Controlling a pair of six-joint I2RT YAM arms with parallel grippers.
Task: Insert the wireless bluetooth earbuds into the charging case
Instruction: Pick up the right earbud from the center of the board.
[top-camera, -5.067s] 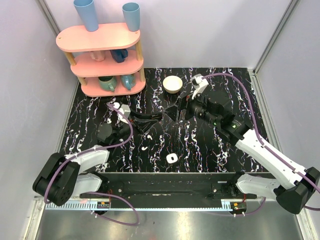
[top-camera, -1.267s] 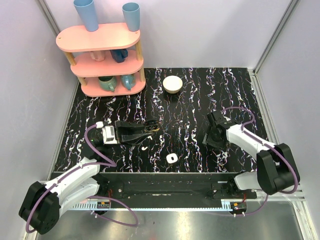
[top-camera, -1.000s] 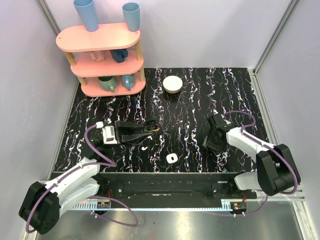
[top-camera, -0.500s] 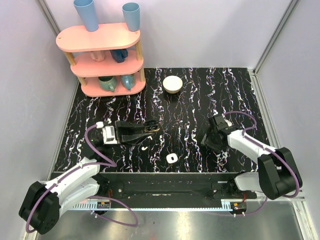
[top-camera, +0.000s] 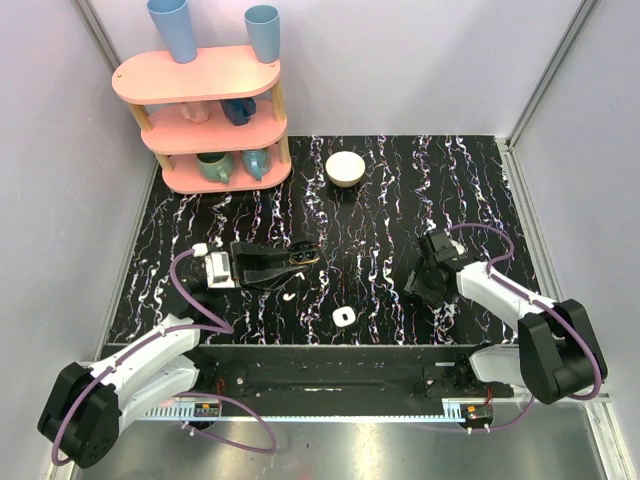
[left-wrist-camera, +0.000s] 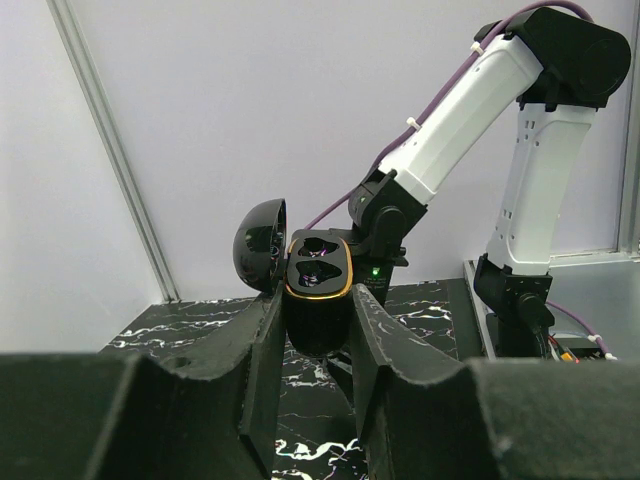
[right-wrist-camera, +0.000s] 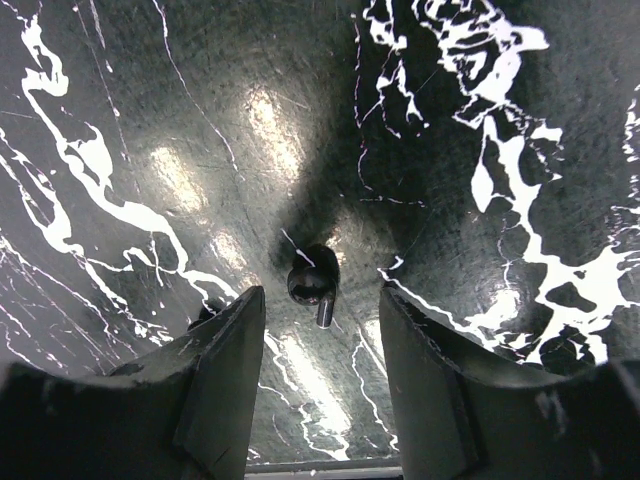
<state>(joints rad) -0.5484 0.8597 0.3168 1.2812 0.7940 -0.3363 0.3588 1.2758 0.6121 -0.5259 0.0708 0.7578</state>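
My left gripper is shut on the charging case, a black box with a gold rim, held off the table with its round lid swung open. Two dark hollows show in its top face. In the top view the charging case sits left of centre. One small glossy black earbud lies on the marble table. My right gripper hangs open just above it, a finger on each side and neither touching. In the top view the right gripper covers that earbud.
A small white rounded square and a white curved piece lie near the table's front edge. A white bowl stands at the back. The pink shelf with cups fills the back left corner.
Five seconds ago the right arm reached toward the table's middle; it has since pulled back to the right. Over the last second it shifted slightly nearer. The left arm has moved toward the front left, then held still.
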